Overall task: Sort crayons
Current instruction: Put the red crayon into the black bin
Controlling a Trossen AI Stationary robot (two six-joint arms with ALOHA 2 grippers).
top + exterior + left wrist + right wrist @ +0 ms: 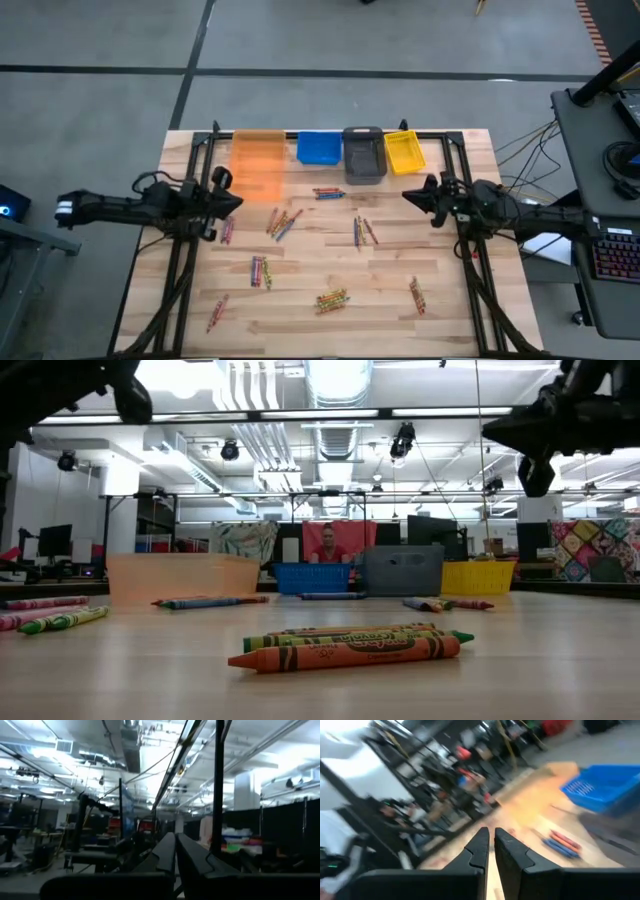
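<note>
You've sorted nothing: crayons [332, 298] litter the desk [440, 330], bins [319, 148] look empty, both grippers clenched, holding nothing.

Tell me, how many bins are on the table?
4, in a row along the table's far edge: orange bin nearest the left arm, then blue bin, grey bin, yellow bin.

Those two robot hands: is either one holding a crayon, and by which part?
Neither. The left hand and the right hand are both shut on nothing, raised above the table; the crayons all lie loose on the wood.
</note>
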